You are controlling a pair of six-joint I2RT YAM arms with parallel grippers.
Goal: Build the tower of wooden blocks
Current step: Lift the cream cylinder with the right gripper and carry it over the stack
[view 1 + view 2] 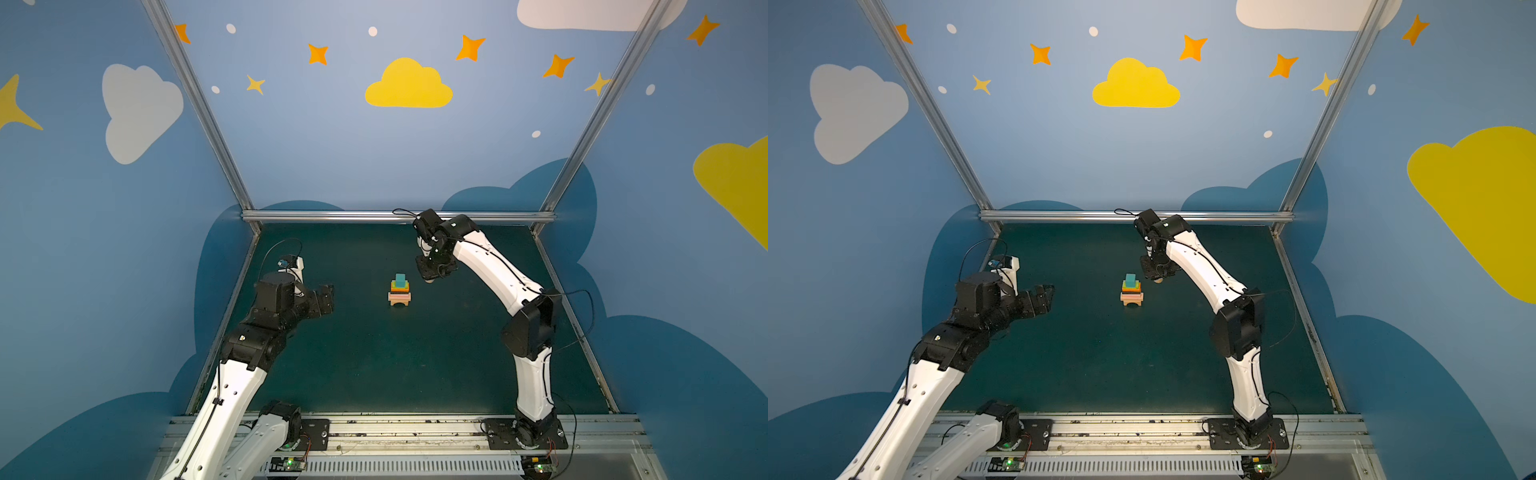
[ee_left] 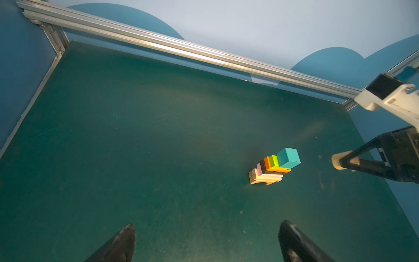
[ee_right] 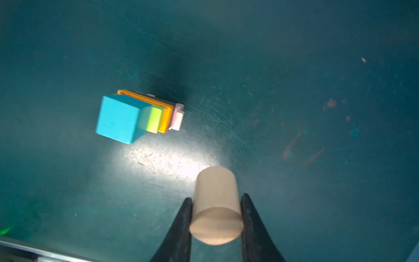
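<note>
Pinched by its curved sides in my right gripper [image 3: 217, 197], the cylinder [image 3: 215, 211] hangs near the tower [image 1: 400, 291]. It's light, smooth, hard wood that may slip or roll, so flat end down on the cube [image 3: 118, 118]. My left gripper [image 2: 208, 224] hangs wide, empty. From my right wrist, lower blocks [image 3: 175, 118] are mostly hidden.

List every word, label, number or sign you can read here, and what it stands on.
No readable text in any view.
On the wood block tower: plain faces, no print.
On the tan short cylinder held by the right tool: bare wood, no marking.
On the walls: only painted clouds, stars and dots.
On the circuit boards at the front: any marks are too small to read.
</note>
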